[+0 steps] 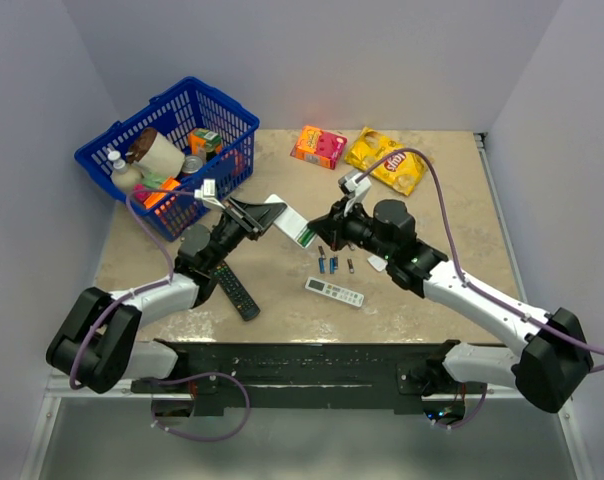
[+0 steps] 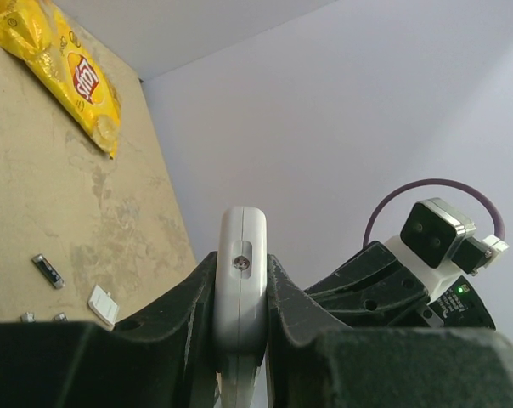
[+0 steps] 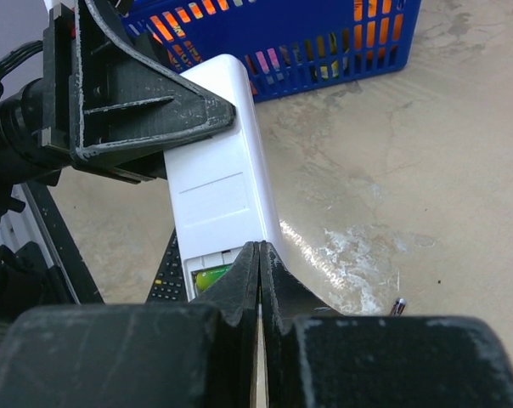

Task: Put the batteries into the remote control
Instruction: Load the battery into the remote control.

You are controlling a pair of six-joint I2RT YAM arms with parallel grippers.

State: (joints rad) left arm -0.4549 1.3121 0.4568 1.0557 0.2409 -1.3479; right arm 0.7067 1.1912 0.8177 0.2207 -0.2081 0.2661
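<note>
Top external, left to right: remote control (image 1: pixel 290 222) is being held off the table (image 1: pixel 462 240) left of centre by the left gripper (image 1: pixel 257 216). Its jaws are being clamped on the remote's front and back faces, back up, probably so the open battery bay (image 3: pixel 207 274) is being presented to the right gripper (image 1: pixel 318 232). That claw is being pressed fully together, nothing seen gripped, tips at the bay. Batteries (image 1: pixel 328 264) are lying loose just below centre.

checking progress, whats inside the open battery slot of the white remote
A green patch shows in the open slot of the white remote, gripped by the left pincer. The shut right pincer covers the rest, so how full it is cannot be told.
</note>
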